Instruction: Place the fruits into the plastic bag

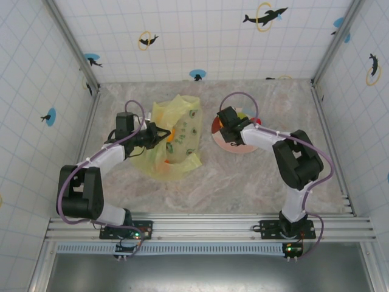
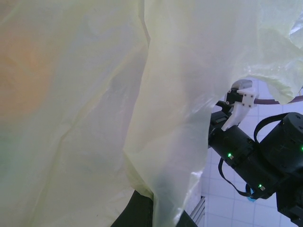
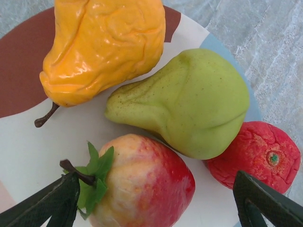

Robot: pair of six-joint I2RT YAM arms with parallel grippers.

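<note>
left gripper (image 1: 159, 134) clamped shut on the plastic bag (image 1: 182, 131), left of centre. right gripper (image 3: 156, 182) jaws apart around an apple (image 3: 142, 189) on the plate (image 3: 23, 156), lower frame; yellow pear (image 3: 104, 42), green pear (image 3: 199, 104), red fruit (image 3: 258, 153) beside it.

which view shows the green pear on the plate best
The right wrist view: the green pear lies close and whole on the plate. In the top external view it is too small to tell beside the right arm; the left wrist camera faces the plastic bag.
</note>
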